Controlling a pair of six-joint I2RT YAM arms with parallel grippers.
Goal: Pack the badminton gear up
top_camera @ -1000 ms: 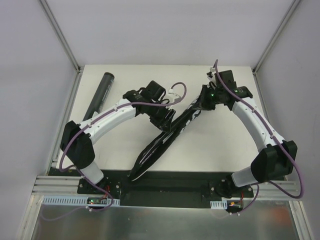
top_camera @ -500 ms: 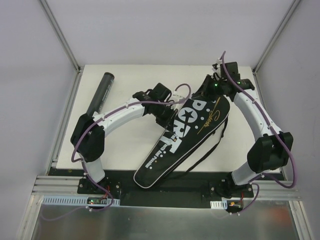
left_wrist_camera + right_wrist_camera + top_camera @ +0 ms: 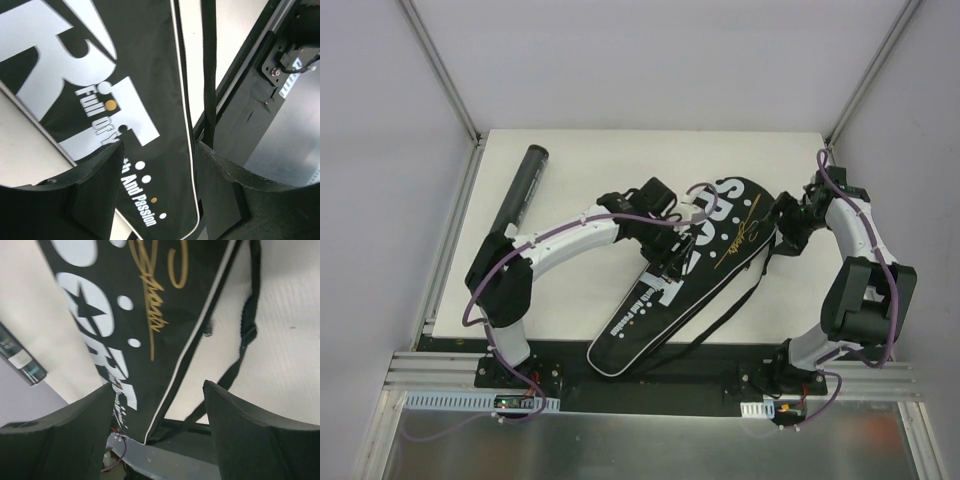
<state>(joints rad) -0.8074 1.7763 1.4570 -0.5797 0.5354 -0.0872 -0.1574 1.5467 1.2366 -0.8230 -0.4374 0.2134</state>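
Observation:
A long black bag (image 3: 642, 318) with white SPORT lettering and a gold signature lies flat on the white table, its wide end far right and its narrow end at the near edge. My left gripper (image 3: 672, 264) hovers open over its middle. In the left wrist view the bag (image 3: 145, 65) shows between and below the open gripper (image 3: 157, 187), untouched. My right gripper (image 3: 787, 232) stands open just right of the wide end. The right wrist view shows the bag (image 3: 150, 300) beyond the open gripper (image 3: 157, 420). A long black tube (image 3: 523, 190) lies at the far left.
The bag's thin black strap (image 3: 738, 298) trails loose on the table (image 3: 560, 290) to the right of the bag and shows as a strap (image 3: 246, 335) in the right wrist view. A black base plate (image 3: 660, 366) runs along the near edge. Metal posts frame the back corners.
The bag, held up edge-on between both grippers a second ago, now lies flat. Both grippers have opened and let go. The right arm has drawn back to the right.

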